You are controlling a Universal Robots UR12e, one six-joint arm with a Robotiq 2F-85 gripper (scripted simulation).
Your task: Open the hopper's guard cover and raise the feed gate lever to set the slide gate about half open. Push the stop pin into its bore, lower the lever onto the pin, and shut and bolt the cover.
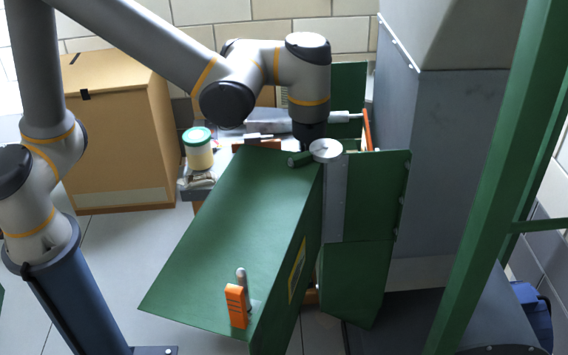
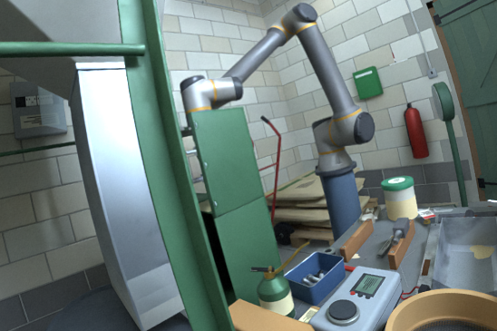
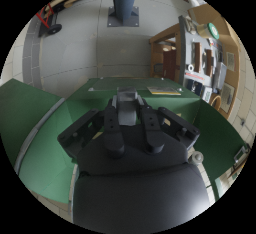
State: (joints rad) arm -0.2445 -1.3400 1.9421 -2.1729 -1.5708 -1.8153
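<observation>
On the hopper's front, the green guard cover stands swung out from the chute, with its orange bolt handle and steel bolt at the lower free edge. My gripper reaches down behind the cover's top edge and is not holding the cover. Beside my wrist a green rod with a round steel disc sits at the cover's top corner. A grey-gripped lever with an orange arm stands out just behind, near the hopper wall. The stop pin is not visible to me.
The hopper's green frame post and grey body close off the right. A workbench with a green-lidded jar, blocks and tools stands beyond the cover. A cardboard box stands on the floor to the left.
</observation>
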